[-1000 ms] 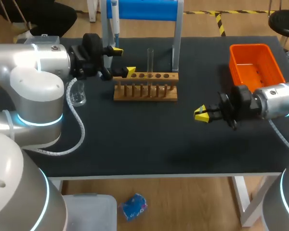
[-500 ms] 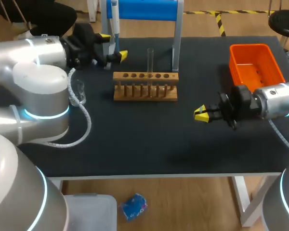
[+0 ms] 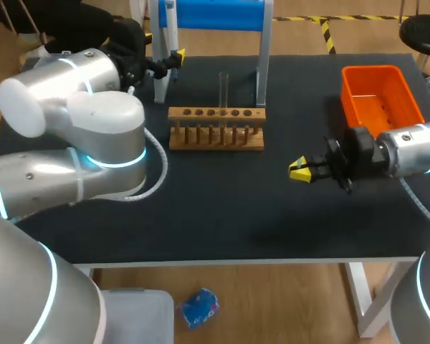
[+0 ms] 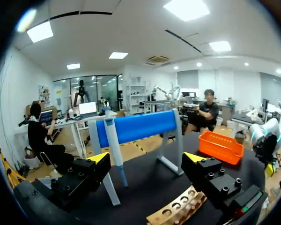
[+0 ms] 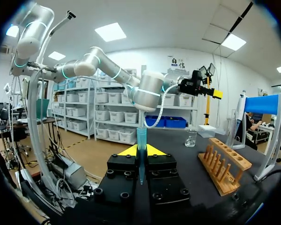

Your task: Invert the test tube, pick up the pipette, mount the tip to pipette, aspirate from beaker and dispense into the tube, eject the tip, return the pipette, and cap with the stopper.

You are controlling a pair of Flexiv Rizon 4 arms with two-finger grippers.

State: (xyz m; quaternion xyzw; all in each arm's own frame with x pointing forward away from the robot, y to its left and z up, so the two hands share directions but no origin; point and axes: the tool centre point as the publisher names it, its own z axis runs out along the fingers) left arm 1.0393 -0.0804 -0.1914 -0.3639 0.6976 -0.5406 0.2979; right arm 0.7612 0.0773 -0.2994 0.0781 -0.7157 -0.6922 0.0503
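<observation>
Left pincer [image 3: 163, 46]: upper left of the head view, at the blue-topped stand [image 3: 211, 14]. It is released, with the yellow tips wide apart and gripping nothing.
Pipette [image 4: 113, 150]: hangs upright from the stand. In my left wrist view it is just ahead of the pincer [image 4: 146, 159], near one finger. I cannot tell whether they touch.
Right pincer [image 3: 297, 170]: right of centre over the bench [image 3: 201, 208], clenched on the pipette tip.
Pipette tip [image 5: 141, 140]: blue and upright, pinched between my right pincer's [image 5: 140, 150] two fingers.
Test tube [image 3: 223, 89]: stands upright in the wooden rack [image 3: 216, 129], upper middle of the head view.
Beaker [image 5: 191, 137]: clear glass on the bench, beyond the rack [image 5: 223, 168] in my right wrist view.
Orange tray [image 3: 382, 93]: upper right of the head view, well apart from the rack.
Writing: any print on these things is too small for me to read.
</observation>
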